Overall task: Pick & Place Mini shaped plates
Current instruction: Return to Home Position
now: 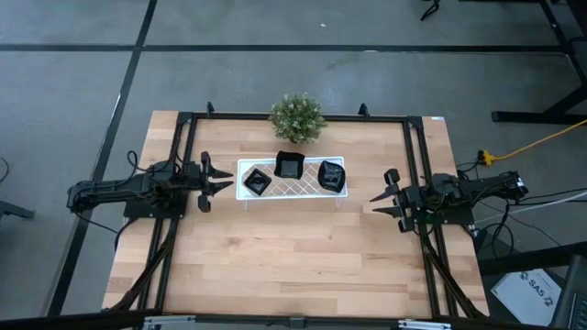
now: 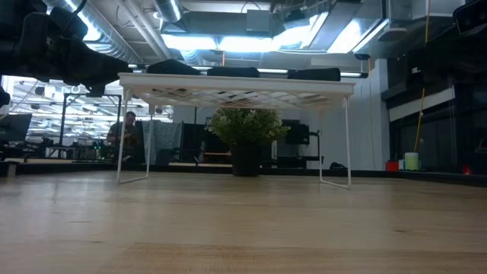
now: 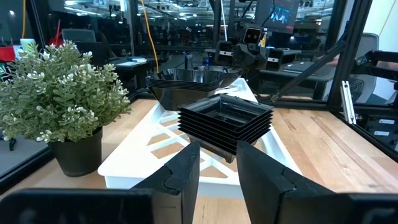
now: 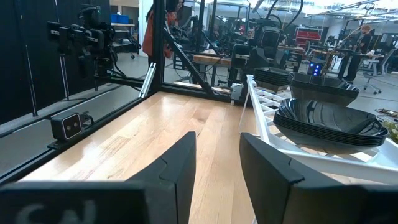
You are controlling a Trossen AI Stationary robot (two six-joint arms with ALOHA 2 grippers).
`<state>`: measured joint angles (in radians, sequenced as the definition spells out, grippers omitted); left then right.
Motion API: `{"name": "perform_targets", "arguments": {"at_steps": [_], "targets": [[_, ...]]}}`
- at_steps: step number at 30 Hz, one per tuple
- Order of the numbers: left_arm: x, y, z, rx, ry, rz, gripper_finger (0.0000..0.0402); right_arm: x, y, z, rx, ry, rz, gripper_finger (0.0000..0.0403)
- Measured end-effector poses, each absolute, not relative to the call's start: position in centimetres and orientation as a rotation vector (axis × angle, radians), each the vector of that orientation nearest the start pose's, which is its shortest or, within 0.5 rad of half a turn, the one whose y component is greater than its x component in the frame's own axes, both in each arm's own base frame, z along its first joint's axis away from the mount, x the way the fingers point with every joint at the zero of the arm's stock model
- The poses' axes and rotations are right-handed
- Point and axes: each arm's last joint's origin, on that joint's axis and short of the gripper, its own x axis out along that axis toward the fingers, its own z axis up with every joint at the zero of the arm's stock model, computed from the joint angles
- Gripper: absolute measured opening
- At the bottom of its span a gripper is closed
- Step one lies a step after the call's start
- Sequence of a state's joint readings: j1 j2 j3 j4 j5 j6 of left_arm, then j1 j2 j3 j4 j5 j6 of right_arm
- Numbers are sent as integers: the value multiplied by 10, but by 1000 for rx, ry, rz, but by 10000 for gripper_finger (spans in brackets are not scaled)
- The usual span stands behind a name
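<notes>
Black fingers of my left pincer (image 1: 218,181) stand apart with nothing between them, above the worktop (image 1: 293,266) and just beside the left end of the white tray (image 1: 295,190). My right pincer (image 1: 384,195) is likewise spread and empty, near the tray's right end but clear of it. Both pincers point inward at the tray. The tray is raised on thin wire legs and has a lattice-patterned surface. All mini shaped plates (image 1: 290,165) in view rest on it, sorted into three separate stacks: a squarish left stack (image 1: 258,182), a squarish one at the middle toward the rear edge, and a rounded right stack (image 1: 332,176). Behind the tray, a small potted plant (image 1: 296,117) stands at the rear edge of the worktop. The low view shows a person (image 2: 128,131) in the room beyond.
</notes>
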<state>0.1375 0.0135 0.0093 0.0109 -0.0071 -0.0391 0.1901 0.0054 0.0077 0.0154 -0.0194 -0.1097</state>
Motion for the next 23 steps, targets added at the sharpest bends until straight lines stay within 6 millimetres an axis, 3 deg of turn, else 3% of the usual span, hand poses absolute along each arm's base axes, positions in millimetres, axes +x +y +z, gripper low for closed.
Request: {"name": "perform_targets", "arguments": {"at_steps": [23], "targets": [[97, 14, 167, -39, -9, 144, 102, 96, 19, 167, -108, -29, 208, 124]]}}
